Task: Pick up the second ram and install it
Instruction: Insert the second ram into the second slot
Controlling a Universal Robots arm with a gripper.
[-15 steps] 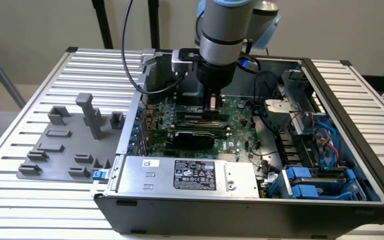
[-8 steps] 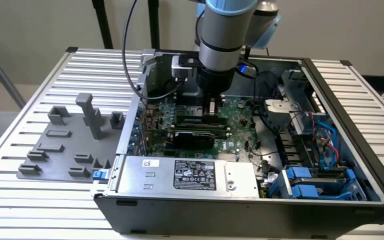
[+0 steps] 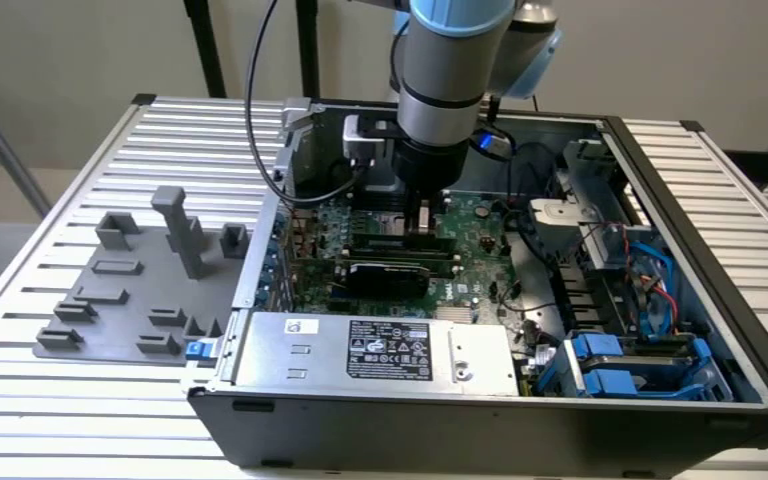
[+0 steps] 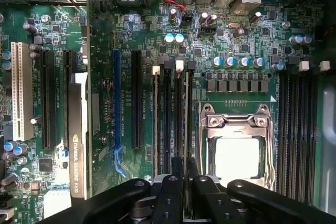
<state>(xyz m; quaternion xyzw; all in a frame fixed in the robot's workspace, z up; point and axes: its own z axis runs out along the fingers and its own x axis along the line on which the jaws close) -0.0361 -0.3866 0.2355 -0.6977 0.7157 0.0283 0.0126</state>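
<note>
A: The claw has its fingers pinched nearly together on the second ram, seen edge-on, running straight ahead of the fingertips into a slot just beside the CPU socket.

B: From the exterior view, the claw is low inside the computer case, over the motherboard. Case walls enclose it; the grey holder tray sits well apart on the worktop.
</note>
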